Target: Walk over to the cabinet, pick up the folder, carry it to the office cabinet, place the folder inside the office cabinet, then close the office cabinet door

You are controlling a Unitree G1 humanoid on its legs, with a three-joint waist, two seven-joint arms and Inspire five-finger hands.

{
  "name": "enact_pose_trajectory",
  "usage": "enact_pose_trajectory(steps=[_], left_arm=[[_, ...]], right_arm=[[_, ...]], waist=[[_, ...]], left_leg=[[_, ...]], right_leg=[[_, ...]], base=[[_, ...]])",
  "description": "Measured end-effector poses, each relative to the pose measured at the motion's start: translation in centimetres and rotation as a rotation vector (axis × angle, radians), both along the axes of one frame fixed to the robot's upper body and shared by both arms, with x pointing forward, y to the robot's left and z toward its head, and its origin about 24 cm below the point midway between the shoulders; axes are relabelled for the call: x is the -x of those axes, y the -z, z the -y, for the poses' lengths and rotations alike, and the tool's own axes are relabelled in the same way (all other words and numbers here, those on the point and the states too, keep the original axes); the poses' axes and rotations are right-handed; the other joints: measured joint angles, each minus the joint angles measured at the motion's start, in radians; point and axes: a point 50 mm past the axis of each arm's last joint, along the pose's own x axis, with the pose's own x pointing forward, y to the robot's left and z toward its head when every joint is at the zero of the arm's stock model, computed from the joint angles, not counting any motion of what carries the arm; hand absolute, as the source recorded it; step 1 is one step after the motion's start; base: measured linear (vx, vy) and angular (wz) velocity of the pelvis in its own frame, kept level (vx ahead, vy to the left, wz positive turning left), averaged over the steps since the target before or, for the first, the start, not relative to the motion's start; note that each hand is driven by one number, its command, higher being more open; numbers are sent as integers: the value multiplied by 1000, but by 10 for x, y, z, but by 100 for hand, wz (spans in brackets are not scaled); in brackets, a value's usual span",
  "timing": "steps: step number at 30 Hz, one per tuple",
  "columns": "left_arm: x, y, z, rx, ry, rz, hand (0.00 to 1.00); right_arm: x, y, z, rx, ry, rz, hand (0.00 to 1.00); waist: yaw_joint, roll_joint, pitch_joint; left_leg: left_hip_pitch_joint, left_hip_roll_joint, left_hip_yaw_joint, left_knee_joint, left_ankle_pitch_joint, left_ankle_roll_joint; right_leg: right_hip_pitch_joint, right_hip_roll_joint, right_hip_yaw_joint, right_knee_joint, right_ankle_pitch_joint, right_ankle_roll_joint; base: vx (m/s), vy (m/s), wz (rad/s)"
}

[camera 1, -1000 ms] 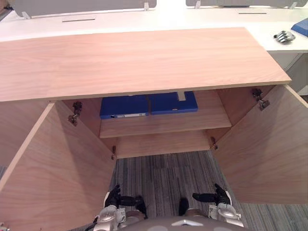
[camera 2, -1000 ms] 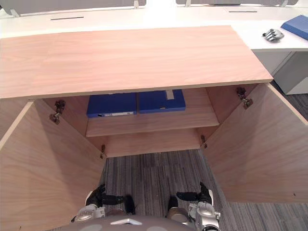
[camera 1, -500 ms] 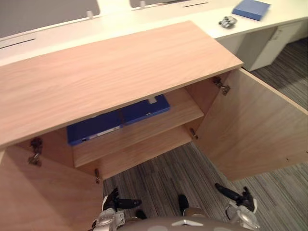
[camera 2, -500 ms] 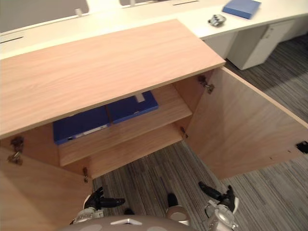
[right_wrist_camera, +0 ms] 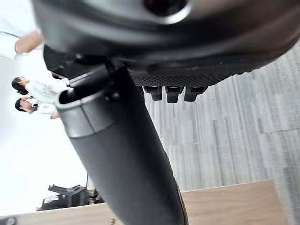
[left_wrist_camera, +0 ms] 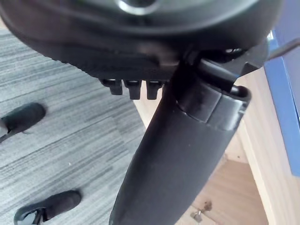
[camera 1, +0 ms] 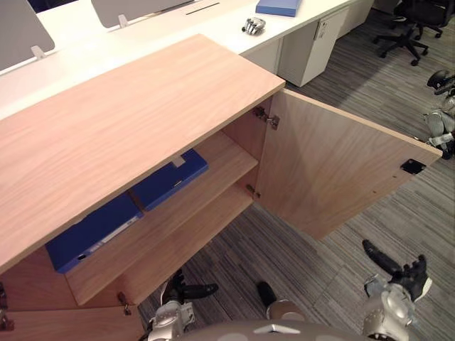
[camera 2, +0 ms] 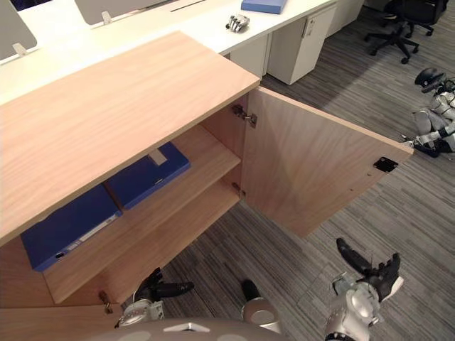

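Observation:
Two blue folders lie flat side by side on the upper shelf of the wooden cabinet: one at the left, the other nearer the middle. The right door stands wide open. My left hand hangs low in front of the cabinet, open and holding nothing, with its thumb large in the left wrist view and a folder's blue edge beyond it. My right hand is out over the carpet below the open door, fingers straight and empty.
The left door is open at the lower left. Behind the cabinet runs a white desk with a blue folder and a metal object. A white pedestal, an office chair and another robot stand to the right.
The camera has swung to the right, so the cabinet now sits left in view. My right hand has moved outward to the right; the folders stay on the shelf.

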Motion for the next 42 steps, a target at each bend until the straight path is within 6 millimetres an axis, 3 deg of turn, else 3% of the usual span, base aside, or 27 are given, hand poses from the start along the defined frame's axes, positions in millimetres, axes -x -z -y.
enact_pose_trajectory(steps=[7,10,23,42], left_arm=[[0,-2,-15,-50,96,-6,100],[7,-1,-18,-66,134,-27,100],[15,3,-10,-61,235,-61,100],[23,5,-10,-64,244,-82,100]], right_arm=[[-40,-55,46,176,-65,126,100],[-50,-64,54,201,-94,135,100],[-74,-68,54,231,-255,78,100],[-90,-72,35,249,-342,96,100]], waist=[[0,16,10],[1,18,10],[0,48,7],[-10,50,7]], left_leg=[[-17,-3,-52,9,-8,1],[-23,-3,-72,8,-8,2],[-56,-11,-154,8,-7,6],[-63,-21,-167,-7,8,22]], right_leg=[[-3,-7,-13,-11,4,3],[-3,-8,-19,-18,5,3],[3,-30,-77,-31,7,4],[11,-39,-101,-72,44,5]], base=[[-12,-39,5],[6,-18,3],[0,-11,13],[-10,-5,1]])
